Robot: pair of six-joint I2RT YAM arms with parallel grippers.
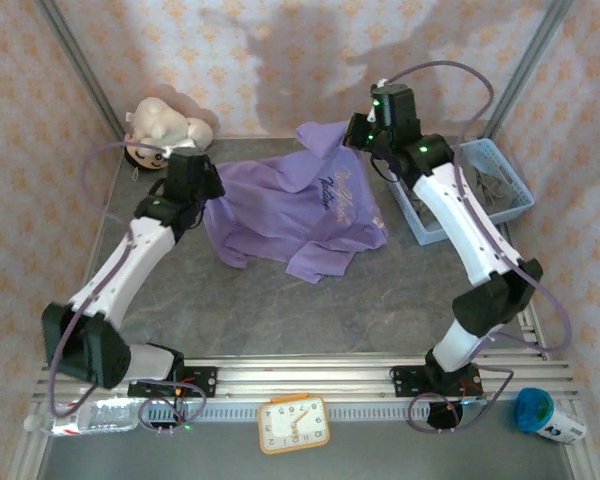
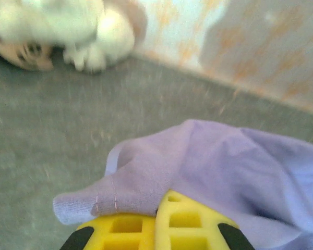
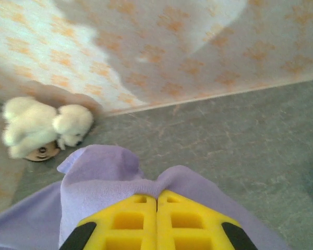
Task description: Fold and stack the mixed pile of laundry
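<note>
Left fingers: the left fingers [image 2: 167,208] are pressed together with no gap, their yellow tips nipping a hemmed edge of the lilac shirt [image 1: 290,215], which drapes over their tops; seen from above, they sit at the garment's left edge
Right fingers: the right fingers [image 3: 163,202] are closed just as tight, with a fold of the same shirt caught between them and bunched over the tips; from above, they hold its far right corner, lifted into a peak off the surface [image 1: 400,300]
Writing on the shirt: a dark script logo [image 1: 340,190] sits on the upward-facing cloth near the right side, slanting toward the far right; I cannot read it
Other writing: the orange-framed clock [image 1: 294,423] at the near edge shows numerals on its dial; the blue-capped container [image 1: 542,412] at the near right has a label too small to read
Where the shirt lies: mid-surface toward the far side, between the two arms, crumpled, logo side up
Long axis: mostly left to right, from one pair of fingers to the other, with a loose flap reaching toward the near side; I cannot tell which end is the collar
Neighbours: a white plush toy [image 1: 165,125] in the far left corner, apart from the shirt; a light blue lattice basket [image 1: 515,208] just right of the shirt, beside the right arm
</note>
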